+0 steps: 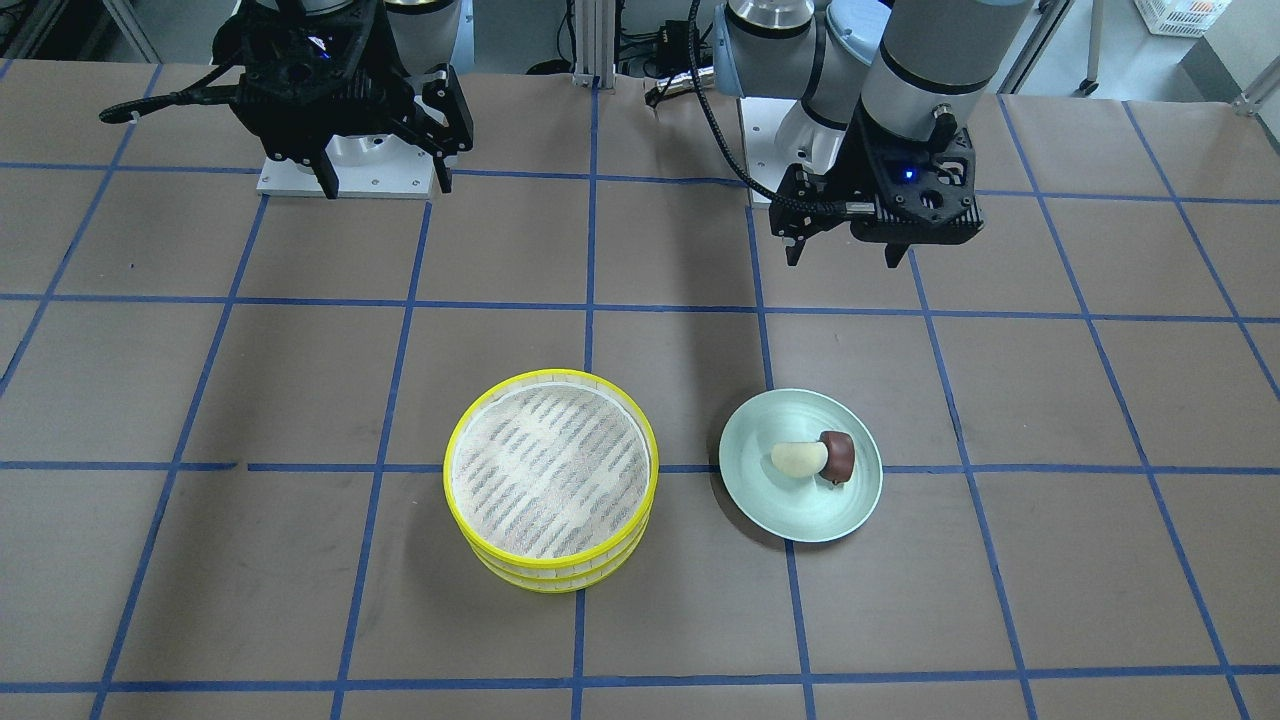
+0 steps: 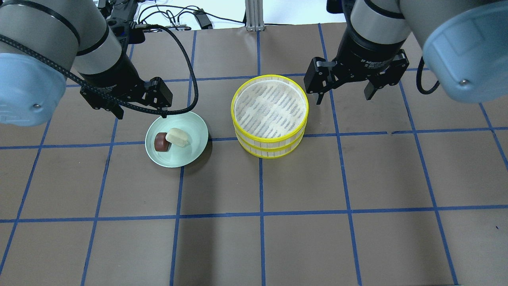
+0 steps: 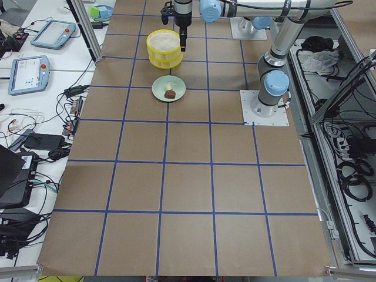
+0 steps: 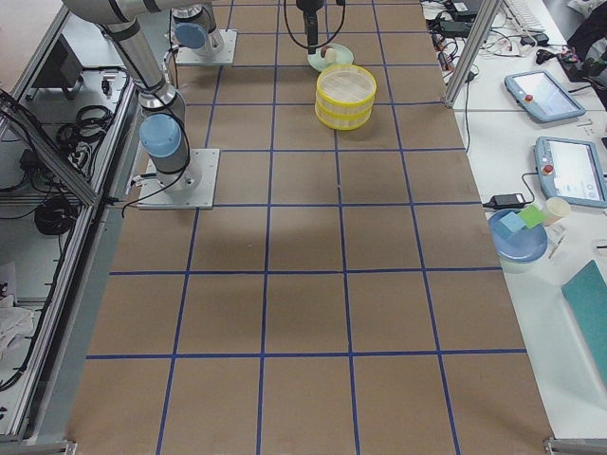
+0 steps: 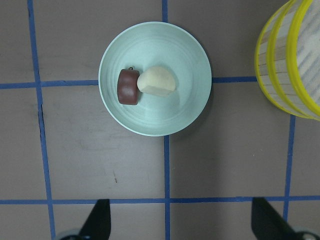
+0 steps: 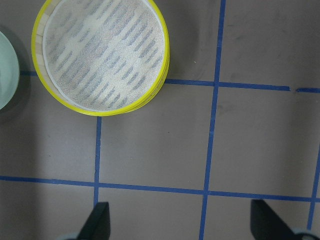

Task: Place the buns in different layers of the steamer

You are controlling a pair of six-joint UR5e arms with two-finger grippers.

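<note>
Yellow-rimmed steamer (image 2: 270, 145), cream bun (image 2: 179, 138), brown bun (image 2: 161, 142), green plate (image 2: 174, 159).

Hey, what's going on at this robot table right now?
Nothing is being held yet. The left gripper hangs open above the table by the pale green plate, where the cream bun and the brown bun lie touching. The right gripper hangs open beside the steamer, whose two trays are stacked, the top one empty.

Brown table (image 2: 389, 174), blue tape grid (image 2: 260, 213)
</note>
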